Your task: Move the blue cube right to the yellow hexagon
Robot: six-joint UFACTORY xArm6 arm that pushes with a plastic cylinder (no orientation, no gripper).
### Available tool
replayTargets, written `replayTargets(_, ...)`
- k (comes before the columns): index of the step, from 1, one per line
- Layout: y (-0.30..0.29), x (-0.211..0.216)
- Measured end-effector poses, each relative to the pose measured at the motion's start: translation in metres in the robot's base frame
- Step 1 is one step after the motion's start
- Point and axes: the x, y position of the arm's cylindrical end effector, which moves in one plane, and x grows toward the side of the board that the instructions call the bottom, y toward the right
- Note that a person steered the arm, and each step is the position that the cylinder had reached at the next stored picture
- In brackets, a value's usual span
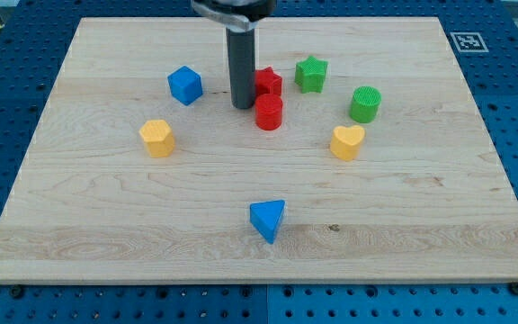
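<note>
Working from the near edge back, your blue triangular block [268,220] sits clear, the yellow hexagon [156,138] waits left of centre, the blue cube [185,85] lies just beyond it, and my tip [244,106], bare and holding nothing, touches the red cylinder [269,112], which you risk dragging along.

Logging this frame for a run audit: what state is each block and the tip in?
blue cube: alone, untouched.
yellow hexagon: alone, untouched.
red cylinder: against the red block behind it.
green star: alone.
green cylinder: alone.
yellow heart: alone.
blue triangle: alone.
my tip: just left of the red cylinder.
</note>
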Motion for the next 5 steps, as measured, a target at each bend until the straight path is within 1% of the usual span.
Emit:
replayTargets(1, 0.000, -0.037)
replayTargets(2, -0.014, -0.058)
replayTargets(4, -0.104, -0.058)
replayTargets(5, -0.110, -0.057)
